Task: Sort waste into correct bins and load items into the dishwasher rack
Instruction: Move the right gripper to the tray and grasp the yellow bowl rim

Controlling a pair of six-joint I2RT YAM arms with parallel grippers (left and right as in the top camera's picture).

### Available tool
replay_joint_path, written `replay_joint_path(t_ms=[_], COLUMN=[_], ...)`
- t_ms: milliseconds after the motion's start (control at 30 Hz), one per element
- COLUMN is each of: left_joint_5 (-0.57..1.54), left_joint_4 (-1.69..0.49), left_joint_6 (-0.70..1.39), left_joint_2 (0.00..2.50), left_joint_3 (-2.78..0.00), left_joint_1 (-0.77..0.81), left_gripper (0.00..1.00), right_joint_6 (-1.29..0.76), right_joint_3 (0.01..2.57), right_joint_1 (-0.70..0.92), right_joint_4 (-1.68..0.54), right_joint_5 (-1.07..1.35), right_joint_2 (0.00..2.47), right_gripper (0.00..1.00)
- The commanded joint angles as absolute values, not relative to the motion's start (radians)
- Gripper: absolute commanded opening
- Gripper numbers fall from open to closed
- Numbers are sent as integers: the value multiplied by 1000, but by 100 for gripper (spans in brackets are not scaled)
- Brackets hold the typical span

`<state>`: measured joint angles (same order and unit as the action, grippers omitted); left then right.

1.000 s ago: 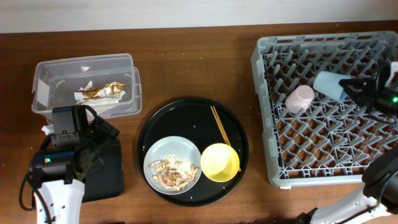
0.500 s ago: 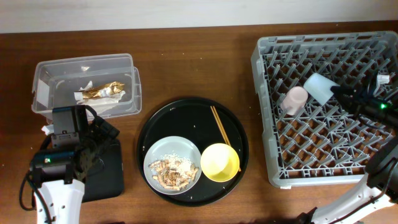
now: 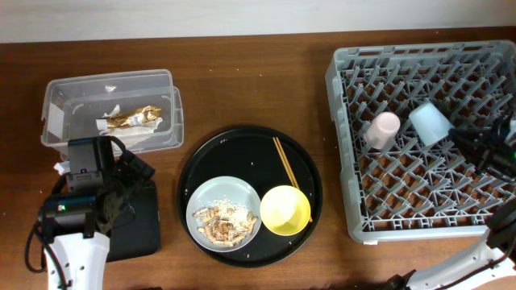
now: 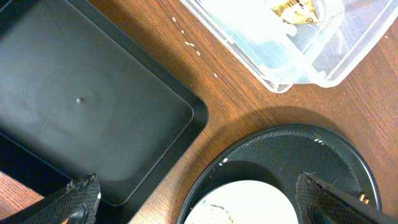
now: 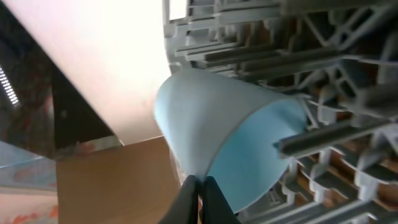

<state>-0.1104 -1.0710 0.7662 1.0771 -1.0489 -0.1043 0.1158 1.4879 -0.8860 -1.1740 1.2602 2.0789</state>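
Observation:
My right gripper (image 3: pixel 454 134) is shut on the rim of the blue cup (image 3: pixel 430 122), which stands tilted on the pegs of the dishwasher rack (image 3: pixel 347 72) beside the pink cup (image 3: pixel 382 129). In the right wrist view the closed gripper (image 5: pixel 200 185) pinches the blue cup (image 5: pixel 236 137) at its edge. The grey plate (image 3: pixel 205 201) with food scraps (image 3: pixel 226 222), the yellow bowl (image 3: pixel 285 209) and the chopsticks (image 3: pixel 286 165) lie on the round black tray (image 3: pixel 250 141). The clear tub (image 3: pixel 64 89) holds the gold wrapper (image 3: pixel 133 117) and tissue (image 3: pixel 105 125). My left gripper (image 4: pixel 199 205) hangs open between the small black tray (image 4: pixel 81 106) and the plate (image 4: pixel 249 202).
The small black tray (image 3: pixel 141 221) sits at the front left, partly under my left arm (image 3: pixel 81 193). The rack fills the right side up to the table edge. Bare wood shows between the round tray and the rack.
The right gripper has turned the blue cup and carried it a little right and down in the rack, next to the pink cup. The left arm has not moved.

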Motion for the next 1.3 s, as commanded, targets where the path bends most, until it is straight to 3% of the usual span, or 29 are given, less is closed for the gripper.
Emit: replay_joint_path(t_ms=[0, 233, 467, 800, 833, 933, 967, 1067, 1133, 1267], left_joint_5=[-125, -125, -125, -125, -125, -125, -125, -125, -125, -125], left_joint_4=[-1071, -1072, -1072, -1072, -1072, -1071, -1072, -1072, -1072, -1072], left_joint_6=[754, 754, 754, 754, 754, 754, 754, 754, 754, 754], left_joint_2=[1071, 1071, 1071, 1071, 1071, 1071, 1071, 1071, 1071, 1071], left_joint_3=[-1048, -1048, -1048, -1048, -1048, -1048, -1048, -1048, -1048, -1048], left_joint_1=[-110, -110, -110, -110, -110, -110, -110, -110, -110, -110], left_gripper=[99, 99, 99, 99, 99, 99, 99, 99, 99, 99], right_joint_6=[126, 166, 13, 75, 93, 141, 151, 153, 148, 15], right_joint_3=[1482, 1483, 1487, 1487, 1487, 1487, 1486, 1486, 1486, 1480], right_joint_1=[-884, -904, -910, -856, -829, -669, -598, -380, -225, 32], right_joint_4=[-1189, -1242, -1235, -1354, -1371, -1410, -1416, -1419, -1418, -1406], right_joint_5=[1237, 1208, 905, 912, 911, 901, 896, 832, 791, 664], right_joint_2=[2083, 1945, 1782, 1441, 1396, 1247, 1208, 1132, 1108, 1120], right_gripper=[5, 9, 23, 25, 31, 64, 69, 68, 59, 54])
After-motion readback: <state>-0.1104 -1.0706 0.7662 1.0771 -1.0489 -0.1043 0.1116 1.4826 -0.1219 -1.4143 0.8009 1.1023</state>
